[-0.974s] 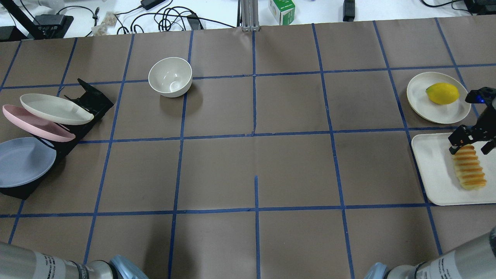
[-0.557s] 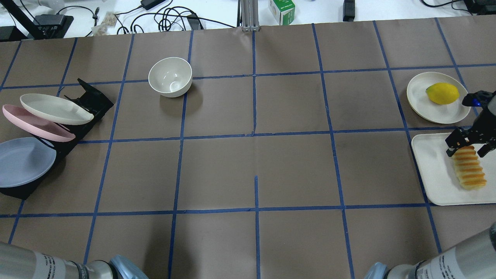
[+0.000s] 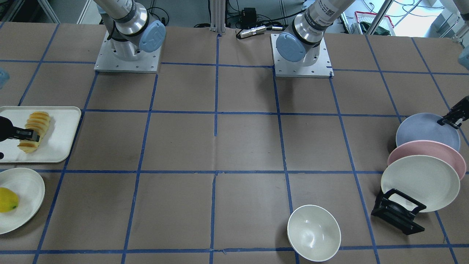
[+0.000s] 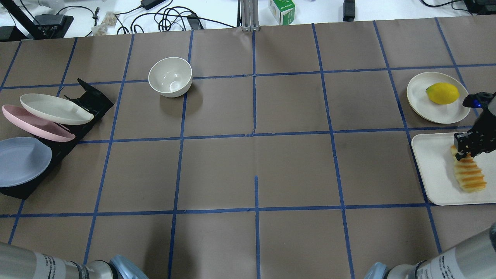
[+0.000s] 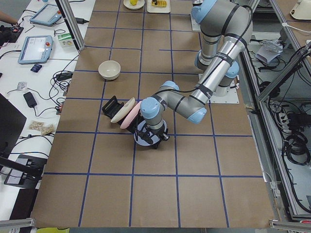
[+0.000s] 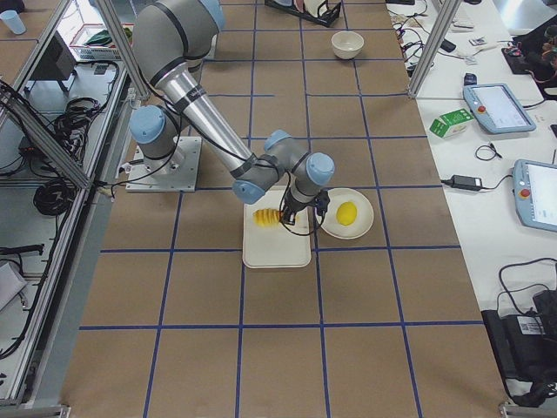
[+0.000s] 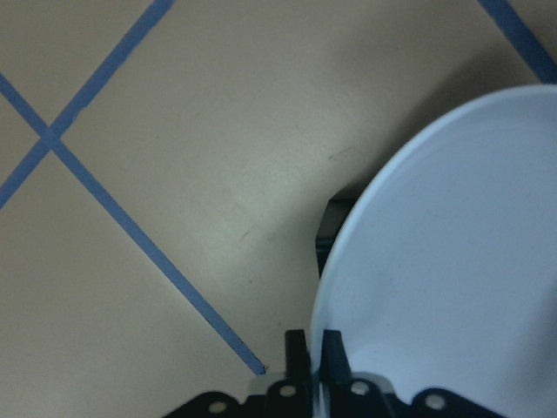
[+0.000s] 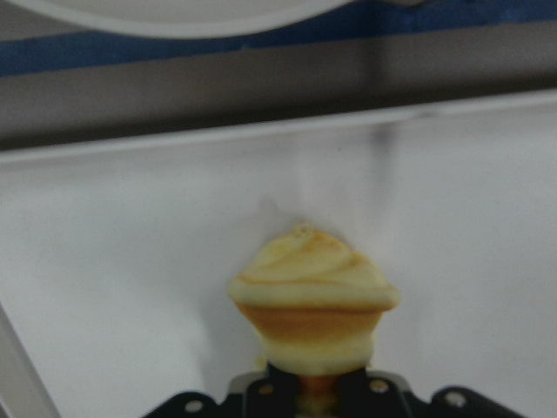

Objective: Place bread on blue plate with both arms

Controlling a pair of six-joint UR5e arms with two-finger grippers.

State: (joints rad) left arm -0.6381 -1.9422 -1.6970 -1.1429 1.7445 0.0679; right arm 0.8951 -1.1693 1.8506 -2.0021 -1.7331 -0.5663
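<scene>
The bread (image 4: 469, 174) lies on a white tray (image 4: 434, 170) at the table's right edge. My right gripper (image 4: 467, 151) is closing on the bread's far end; the right wrist view shows the loaf's end (image 8: 313, 300) between the jaws. The blue plate (image 4: 21, 161) leans in the front slot of a black rack at the far left. My left gripper (image 3: 447, 121) is out of the overhead view; in the left wrist view it (image 7: 315, 374) is shut on the blue plate's rim (image 7: 452, 261).
A pink plate (image 4: 35, 124) and a cream plate (image 4: 54, 109) lean in the black rack (image 4: 91, 100) behind the blue one. A white bowl (image 4: 170, 76) stands at the back left of centre. A lemon (image 4: 442, 93) sits on a cream plate (image 4: 418, 99) beyond the tray.
My right gripper's jaws are closing from wide open onto the bread's far end, and the loaf has shifted slightly. The blue plate has slid a little to the left.
</scene>
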